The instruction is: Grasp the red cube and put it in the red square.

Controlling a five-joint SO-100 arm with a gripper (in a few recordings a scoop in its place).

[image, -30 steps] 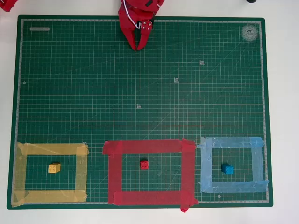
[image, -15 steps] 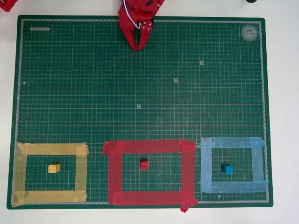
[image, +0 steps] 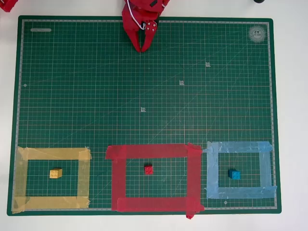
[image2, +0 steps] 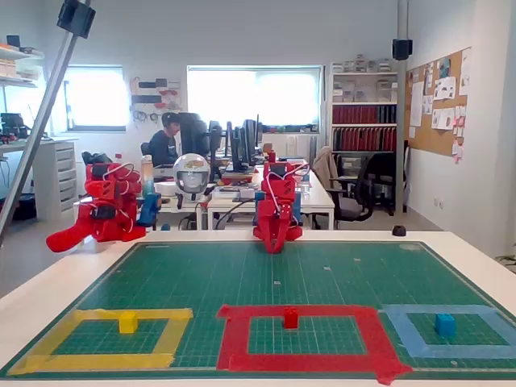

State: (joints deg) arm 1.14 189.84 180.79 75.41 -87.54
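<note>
Setting: a white counter (image: 291, 120) carried a green gridded cutting mat (image: 144, 82), with an office of desks, monitors and a seated person behind it in the fixed view.

Left: a yellow tape frame (image: 50, 154) at the mat's near edge enclosed a yellow cube (image: 56, 173).

Centre: the red square (image: 147, 151), the largest frame, enclosed the red cube (image: 148, 169), which rested on the mat near its middle, touching no tape. Far across the mat, at its opposite edge, the red gripper (image: 143, 48) pointed down, clenched and empty.

Right: a light-blue tape frame (image: 238, 147) enclosed a blue cube (image: 234, 174).
</note>
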